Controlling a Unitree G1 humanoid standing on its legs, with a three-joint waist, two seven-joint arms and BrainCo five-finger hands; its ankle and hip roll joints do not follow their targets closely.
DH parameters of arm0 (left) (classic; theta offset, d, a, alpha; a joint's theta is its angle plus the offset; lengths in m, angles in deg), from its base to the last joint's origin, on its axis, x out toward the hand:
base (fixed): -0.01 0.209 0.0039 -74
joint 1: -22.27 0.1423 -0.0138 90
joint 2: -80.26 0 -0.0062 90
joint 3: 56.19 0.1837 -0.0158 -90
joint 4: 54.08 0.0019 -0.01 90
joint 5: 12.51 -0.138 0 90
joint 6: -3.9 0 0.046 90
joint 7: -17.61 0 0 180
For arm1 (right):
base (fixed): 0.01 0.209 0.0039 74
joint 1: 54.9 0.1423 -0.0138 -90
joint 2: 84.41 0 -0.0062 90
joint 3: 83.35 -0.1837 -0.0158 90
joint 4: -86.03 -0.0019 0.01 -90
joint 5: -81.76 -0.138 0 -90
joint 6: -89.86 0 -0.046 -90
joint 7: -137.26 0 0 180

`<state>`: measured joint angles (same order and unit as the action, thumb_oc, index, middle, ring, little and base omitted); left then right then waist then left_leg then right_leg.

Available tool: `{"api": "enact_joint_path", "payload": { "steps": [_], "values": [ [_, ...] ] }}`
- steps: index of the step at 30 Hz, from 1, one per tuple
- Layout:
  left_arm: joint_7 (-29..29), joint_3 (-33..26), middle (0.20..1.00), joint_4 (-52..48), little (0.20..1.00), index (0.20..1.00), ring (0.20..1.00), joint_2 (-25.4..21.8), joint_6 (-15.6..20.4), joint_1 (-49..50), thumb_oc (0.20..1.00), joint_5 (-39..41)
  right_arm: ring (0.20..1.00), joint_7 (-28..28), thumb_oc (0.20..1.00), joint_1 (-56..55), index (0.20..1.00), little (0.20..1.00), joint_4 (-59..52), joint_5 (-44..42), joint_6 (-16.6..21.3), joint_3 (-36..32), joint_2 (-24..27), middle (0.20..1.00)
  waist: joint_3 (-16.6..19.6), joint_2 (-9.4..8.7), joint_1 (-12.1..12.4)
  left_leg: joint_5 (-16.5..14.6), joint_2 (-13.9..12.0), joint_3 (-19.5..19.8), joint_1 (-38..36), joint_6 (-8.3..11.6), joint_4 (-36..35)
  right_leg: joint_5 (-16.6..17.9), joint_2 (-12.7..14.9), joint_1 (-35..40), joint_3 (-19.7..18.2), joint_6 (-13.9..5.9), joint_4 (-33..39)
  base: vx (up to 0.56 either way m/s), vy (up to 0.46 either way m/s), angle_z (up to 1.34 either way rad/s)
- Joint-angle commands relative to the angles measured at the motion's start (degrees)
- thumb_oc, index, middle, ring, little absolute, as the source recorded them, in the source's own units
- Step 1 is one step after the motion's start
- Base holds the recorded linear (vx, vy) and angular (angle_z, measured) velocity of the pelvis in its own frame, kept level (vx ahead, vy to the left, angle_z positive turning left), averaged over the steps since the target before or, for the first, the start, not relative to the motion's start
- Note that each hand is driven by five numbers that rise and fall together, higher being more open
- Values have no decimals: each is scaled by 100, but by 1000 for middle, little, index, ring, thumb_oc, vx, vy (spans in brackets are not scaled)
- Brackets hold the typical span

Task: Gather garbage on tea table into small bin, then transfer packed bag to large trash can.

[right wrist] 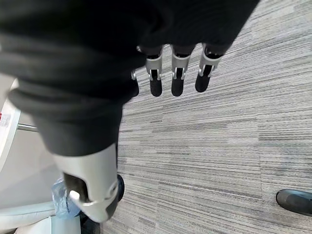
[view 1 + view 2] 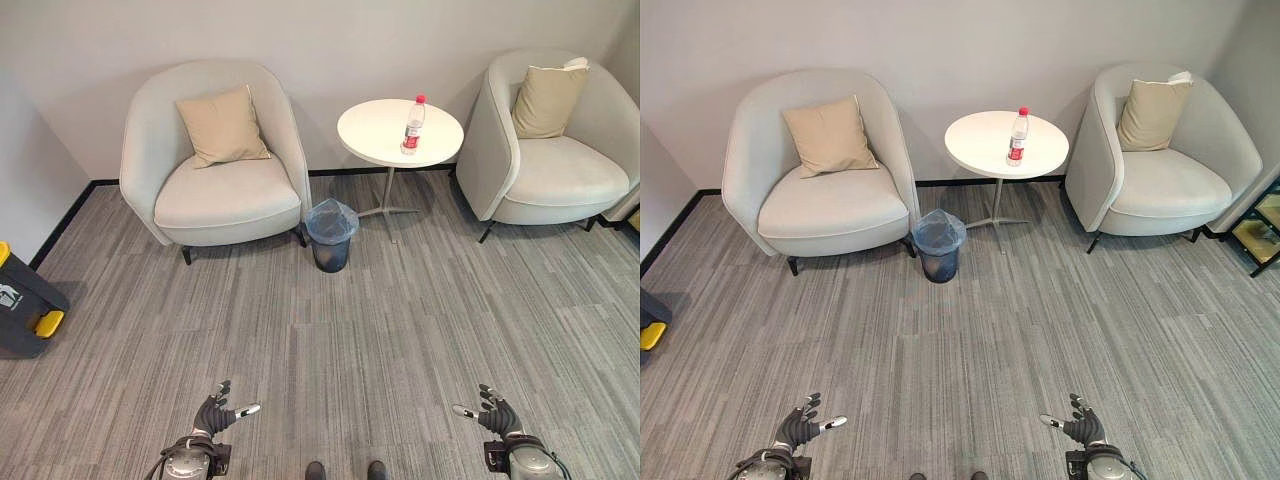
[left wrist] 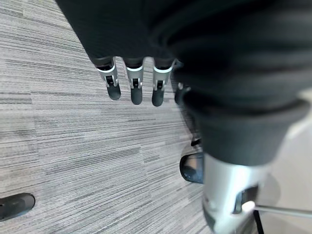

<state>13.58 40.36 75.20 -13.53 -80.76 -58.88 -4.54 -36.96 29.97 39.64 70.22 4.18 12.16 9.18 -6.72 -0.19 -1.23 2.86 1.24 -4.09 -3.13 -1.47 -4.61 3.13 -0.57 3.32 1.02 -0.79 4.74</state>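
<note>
Grey carpet [image 2: 400, 320]; both hands, left hand [image 2: 212, 412] and right hand [image 2: 492, 412], spread empty; bottle [image 2: 413, 125] on table [image 2: 370, 130].

light: bright, even | shadows: soft under armchairs [image 2: 215, 170] | wrist views: perhaps slightly blurred

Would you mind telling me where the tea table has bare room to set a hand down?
The table is bare across its left and far parts; only the bottle stands toward its right edge. The gap between the table and the left armchair is wider, with the small bin below.
</note>
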Motion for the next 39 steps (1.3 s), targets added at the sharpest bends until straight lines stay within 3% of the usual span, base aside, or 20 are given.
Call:
{"api": "enact_joint_path", "payload": {
  "steps": [1, 7, 10, 14, 16, 19, 21, 23, 25, 26, 28, 30, 35, 39],
  "values": [
    [-51, -37, 1000, -35, 1000, 1000, 1000, -162, 155, -175, 1000, 212, 1000, 135, 1000, 351, 1000, 1000, 60, -254, 56, -204, -6, 1000, -18, -140, -25, -1000, 134, -20, 221, 75, 750, -759, 542, -144, 102, -615, -673, 3, 70, -17],
    [-97, -43, 1000, -115, 1000, 1000, 1000, -199, 167, -250, 1000, 239, 1000, 192, 1000, 469, 1000, 1000, -23, -286, 40, -182, -26, 1000, -152, -86, -24, -1069, 164, -79, 316, -40, 810, -748, 551, -674, 2, -756, -1405, 2, 63, -21],
    [-147, -44, 1000, -95, 1000, 1000, 1000, -185, 171, -301, 1000, 237, 1000, 211, 1000, 536, 1000, 1000, -65, -285, 47, -138, -47, 1000, -297, -20, -52, -1162, 116, -154, 193, -82, 794, -717, 598, -1142, 203, -837, -2048, 63, 34, -24],
    [-175, -16, 1000, -18, 1000, 1000, 1000, -115, 173, -384, 1000, 282, 1000, 255, 1000, 598, 1000, 1000, -195, -208, 33, -60, -47, 1000, -455, -38, -136, -1364, 128, -289, -297, -26, 672, -277, 779, -1561, 929, -773, -1097, 261, -114, -44],
    [-196, -1, 1000, 40, 1000, 1000, 1000, -93, 191, -428, 1000, 300, 1000, 262, 1000, 575, 1000, 1000, -218, -181, 24, -43, -48, 1000, -499, -27, -181, -1422, 109, -284, -439, 38, 674, -178, 835, -1659, 1154, -790, -952, 179, -100, -16],
    [-184, 13, 1000, 35, 1000, 1000, 1000, -86, 210, -433, 1000, 287, 1000, 248, 1000, 508, 1000, 1000, -273, -179, 36, -64, -43, 1000, -478, -35, -204, -1496, 117, -257, -529, 77, 677, -192, 873, -1566, 1224, -800, -860, 196, -109, 4],
    [-196, 51, 1000, 25, 1000, 1000, 1000, 3, 209, -383, 1000, 252, 1000, 238, 1000, 387, 1000, 1000, -317, -197, 89, -102, -26, 1000, -375, -6, -266, -1635, -17, -186, -711, 208, 795, -218, 820, -1442, 1234, -639, -1014, 393, -248, 45],
    [-161, 119, 1000, 88, 1000, 1000, 1000, 89, 192, -418, 1000, 287, 1000, 217, 1000, 312, 1000, 1000, -411, -291, 185, -118, -34, 1000, -302, 75, -347, -1250, -328, -213, -617, 560, 1299, -379, 661, -1194, 1307, -439, -962, 368, -374, 89],
    [-124, 246, 1000, 104, 1000, 1000, 1000, 117, 169, -535, 1000, 334, 1000, 237, 1000, 357, 1000, 1000, -423, -375, 202, -59, 46, 1000, -371, 21, -353, -571, -666, -308, 14, 741, 2596, -661, 472, -772, 1279, -143, -739, 297, -369, 42],
    [-124, 245, 1000, 104, 1000, 1000, 1000, 116, 169, -535, 1000, 334, 1000, 237, 1000, 357, 1000, 1000, -422, -375, 202, -59, 45, 1000, -366, 18, -356, -568, -663, -305, 20, 741, 2594, -661, 475, -778, 1281, -143, -739, 239, -227, 0],
    [-108, 345, 1000, 141, 1000, 1000, 1000, 125, 140, -638, 1000, 334, 1000, 242, 1000, 418, 1000, 1000, -381, -399, 169, -47, 138, 1000, -462, -147, -217, -974, -479, -348, 728, 476, 2354, -859, 497, -468, 1152, -147, -617, 365, -159, -33],
    [-106, 364, 1000, 114, 1000, 1000, 1000, 107, 123, -622, 1000, 310, 1000, 252, 1000, 412, 1000, 1000, -365, -414, 160, -54, 155, 1000, -477, -177, -160, -933, -407, -342, 977, 457, 2043, -941, 470, -350, 1100, -155, -600, 284, -72, -8],
    [-128, 350, 1000, 104, 1000, 1000, 1000, 91, 85, -533, 1000, 295, 1000, 316, 1000, 413, 1000, 1000, -216, -403, 131, -9, 118, 1000, -533, -116, 79, -40, -313, -211, 1668, 577, 1138, -1216, 202, 100, 851, -165, -576, 275, -4, -41],
    [-123, 279, 1000, 91, 1000, 1000, 1000, 67, 79, -412, 1000, 258, 1000, 292, 1000, 392, 1000, 1000, -176, -340, 77, 9, 52, 1000, -449, -86, 210, 61, -308, -376, 1756, 536, 942, -1411, 135, 446, 597, -206, -643, 372, 97, -51]
  ]
}}
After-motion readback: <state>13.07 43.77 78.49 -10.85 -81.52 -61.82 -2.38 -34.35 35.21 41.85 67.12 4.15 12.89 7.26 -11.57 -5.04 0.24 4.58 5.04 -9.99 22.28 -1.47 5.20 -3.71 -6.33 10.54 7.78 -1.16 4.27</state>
